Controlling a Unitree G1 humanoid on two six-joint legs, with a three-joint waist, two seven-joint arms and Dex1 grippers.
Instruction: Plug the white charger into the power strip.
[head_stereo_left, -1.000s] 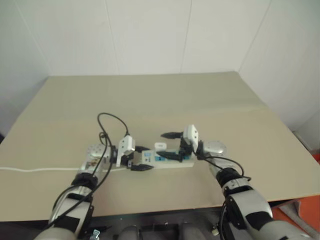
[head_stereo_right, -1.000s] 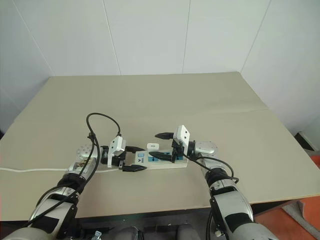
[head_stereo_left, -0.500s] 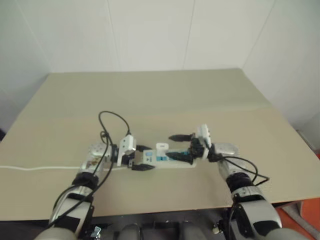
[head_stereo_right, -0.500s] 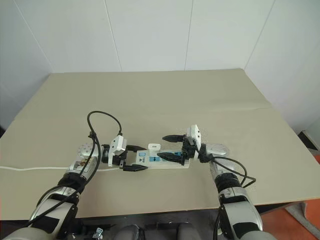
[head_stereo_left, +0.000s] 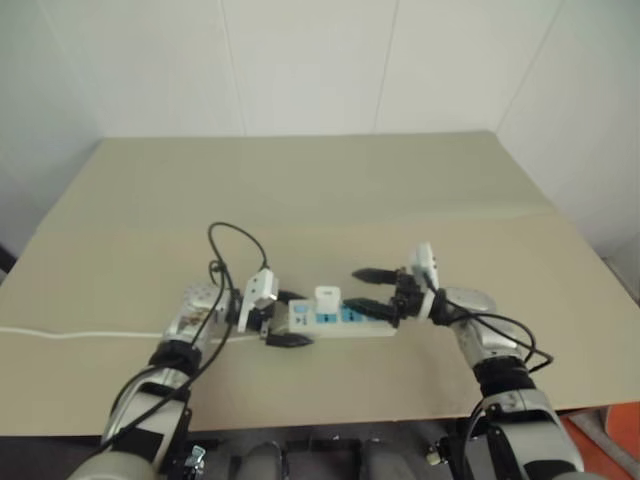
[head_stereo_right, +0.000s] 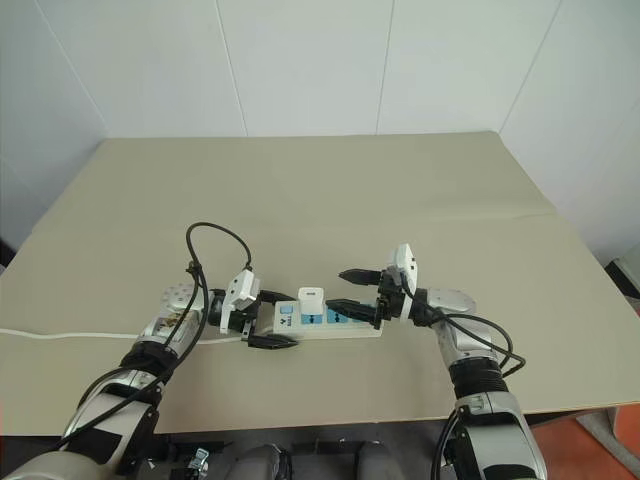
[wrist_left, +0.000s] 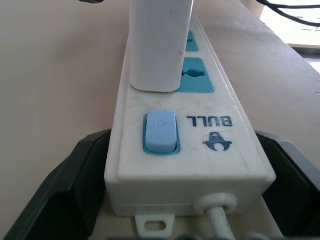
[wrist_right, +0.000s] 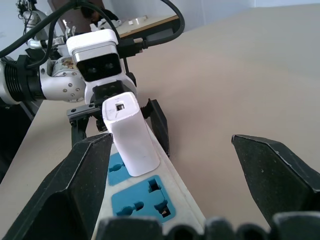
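I find the white charger standing seated in the leftmost socket of the power strip, the right gripper now drawn back rightward, wide open and empty, and the left gripper open astride the strip's left end.

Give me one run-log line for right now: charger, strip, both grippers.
white charger: standing in power strip socket nearest the switch | left gripper: open, straddling switch end | right gripper: open, holding nothing
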